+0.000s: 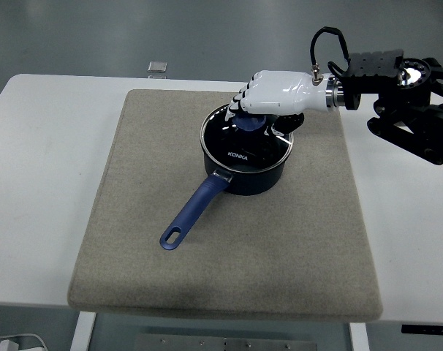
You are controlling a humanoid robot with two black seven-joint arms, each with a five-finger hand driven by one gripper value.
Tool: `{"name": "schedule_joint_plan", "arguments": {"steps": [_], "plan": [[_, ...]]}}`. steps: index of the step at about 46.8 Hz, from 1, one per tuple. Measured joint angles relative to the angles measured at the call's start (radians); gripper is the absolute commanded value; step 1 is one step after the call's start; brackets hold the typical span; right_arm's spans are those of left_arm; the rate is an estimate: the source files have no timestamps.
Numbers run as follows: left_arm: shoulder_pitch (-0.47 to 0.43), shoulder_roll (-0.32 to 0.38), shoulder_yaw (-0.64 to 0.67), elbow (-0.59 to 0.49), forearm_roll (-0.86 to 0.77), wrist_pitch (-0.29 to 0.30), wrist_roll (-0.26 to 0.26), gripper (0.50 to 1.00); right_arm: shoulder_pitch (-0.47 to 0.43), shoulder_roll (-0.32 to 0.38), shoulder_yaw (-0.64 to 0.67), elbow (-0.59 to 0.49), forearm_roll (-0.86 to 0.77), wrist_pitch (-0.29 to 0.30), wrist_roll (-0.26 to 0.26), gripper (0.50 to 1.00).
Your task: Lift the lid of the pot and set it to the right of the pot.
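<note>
A dark blue saucepan (243,174) with a long blue handle (192,212) stands on the grey mat, its handle pointing to the lower left. A glass lid (240,142) with a blue knob (248,122) sits on the pot. My right hand (262,102), white with black finger joints, reaches in from the right and curls its fingers over the knob, shut on it. The lid lies flat, its right edge hidden under the hand. My left arm is out of view.
A grey mat (134,219) covers most of the white table (31,161). Bare mat lies to the right of the pot (320,183). A small grey square object (157,67) lies at the table's far edge.
</note>
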Motion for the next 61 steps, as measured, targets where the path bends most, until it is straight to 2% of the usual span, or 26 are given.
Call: {"name": "schedule_joint_plan", "arguments": {"steps": [52, 61], "plan": [[0.0, 0.0, 0.0, 0.0, 0.0, 0.0, 0.0, 1.0, 0.049, 0.003, 0.001, -0.001, 0.005, 0.017, 0.0, 0.5], [0.0, 0.0, 0.0, 0.0, 0.0, 0.0, 0.0, 1.0, 0.063, -0.004, -0.001, -0.029, 0.01, 0.017, 0.0, 0.5]]}}
